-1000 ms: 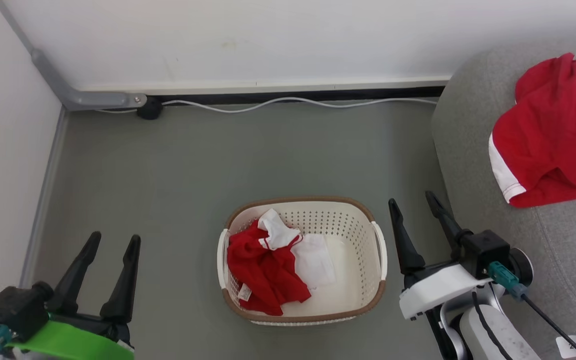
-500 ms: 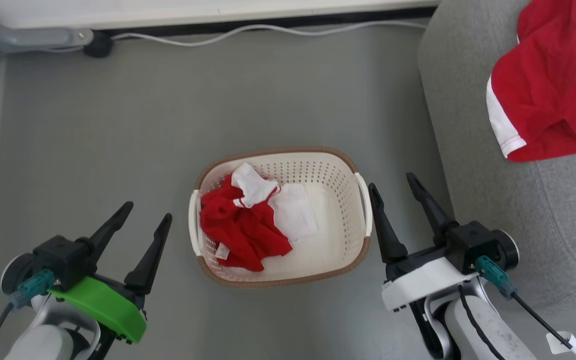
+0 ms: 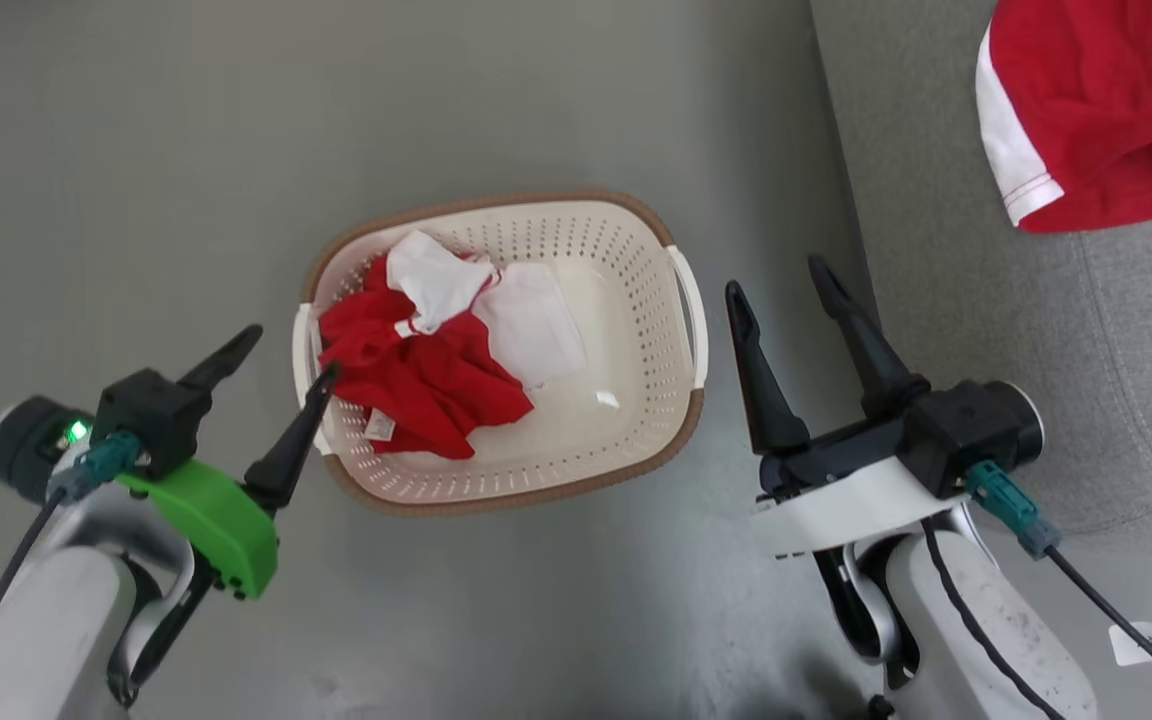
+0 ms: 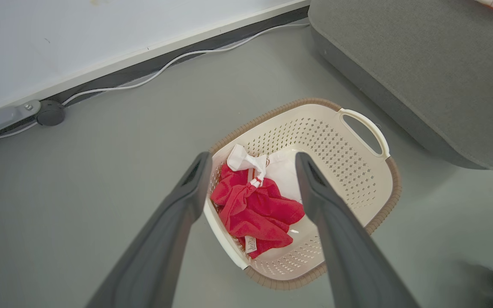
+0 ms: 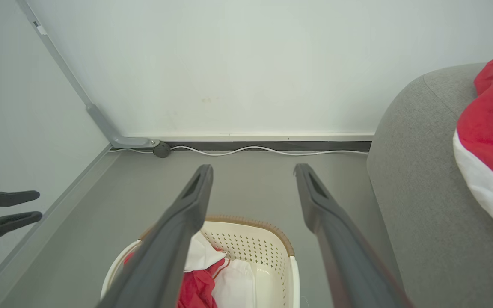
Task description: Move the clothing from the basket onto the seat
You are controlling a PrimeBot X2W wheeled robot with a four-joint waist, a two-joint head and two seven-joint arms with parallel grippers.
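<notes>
— Where does the seat (image 3: 936, 250) stand?
— Just right of the basket (image 3: 496, 500), near it. One red garment (image 3: 1096, 110) lies on it, well to the basket's right.
— And the other garment (image 3: 426, 385)?
— Crumpled inside the basket, in its left half.
— The grippers?
— Both spread wide, holding nothing. The left gripper (image 3: 292, 351) hovers at the basket's left rim; the right gripper (image 3: 774, 276) just beside its right handle.
</notes>
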